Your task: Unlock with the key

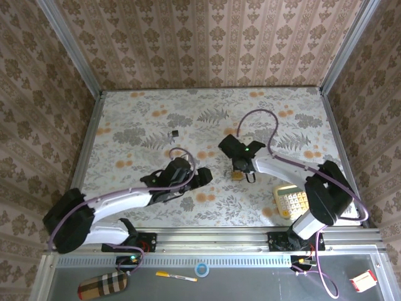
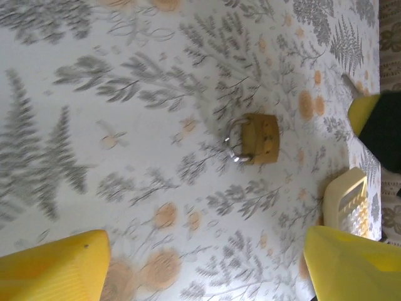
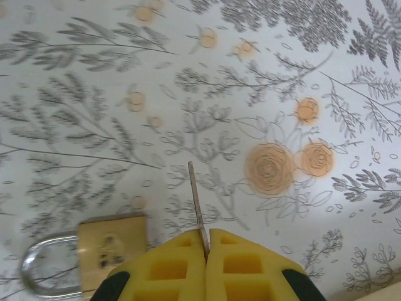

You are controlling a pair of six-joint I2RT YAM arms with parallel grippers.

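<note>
A brass padlock (image 1: 237,176) with a silver shackle lies flat on the floral table; it also shows in the left wrist view (image 2: 257,139) and the right wrist view (image 3: 113,251). My right gripper (image 1: 242,167) hovers just above it, and its yellow pads (image 3: 207,241) are shut on the key (image 3: 197,200). The key's thin metal blade sticks out forward past the padlock's right side, and its head is hidden between the pads. My left gripper (image 1: 203,177) sits left of the padlock. Its jaws (image 2: 207,269) stand wide open with bare table between them.
A cream calculator (image 1: 291,200) lies near the right arm's base, also seen at the left wrist view's right edge (image 2: 348,200). A small dark object (image 1: 175,133) rests on the table farther back. Metal rails and patterned walls bound the table.
</note>
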